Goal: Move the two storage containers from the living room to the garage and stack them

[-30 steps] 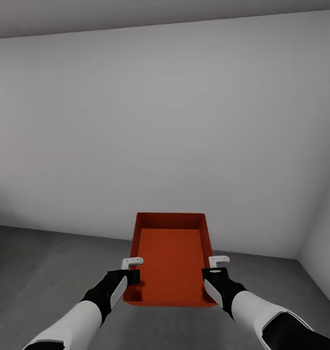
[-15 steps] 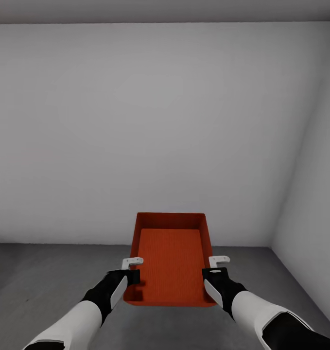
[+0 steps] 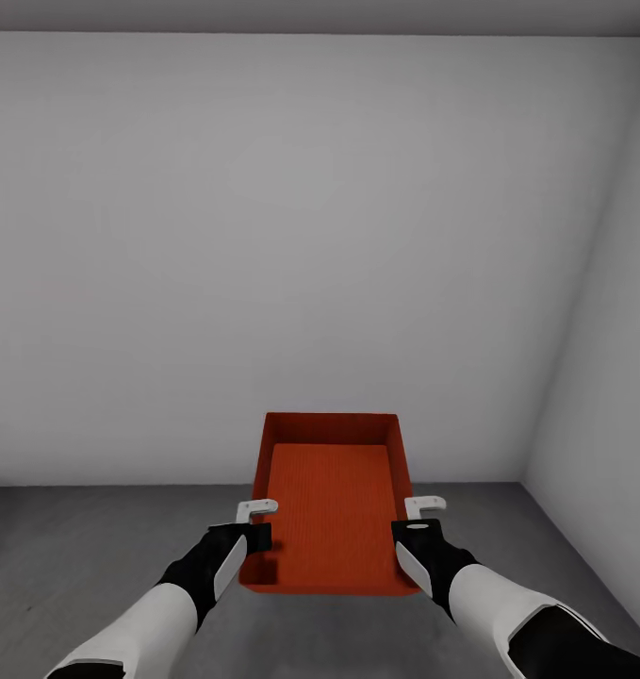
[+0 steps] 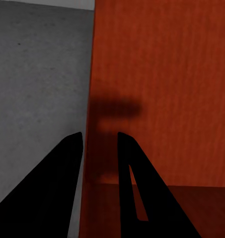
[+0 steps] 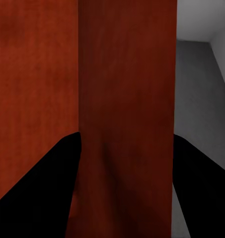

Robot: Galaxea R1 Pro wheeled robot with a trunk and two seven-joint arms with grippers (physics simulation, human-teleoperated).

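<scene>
One storage container (image 3: 331, 500); two claws: left claw (image 3: 254, 524), right claw (image 3: 418, 521).

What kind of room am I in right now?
Probably the garage: bare white-grey walls meeting in a corner, and a rough dark grey concrete floor. No furniture in sight. Both claws hold the orange-red container by its side walls.

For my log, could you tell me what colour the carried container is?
Orange-red, plain walls; the storage container shows best in the head view.
</scene>
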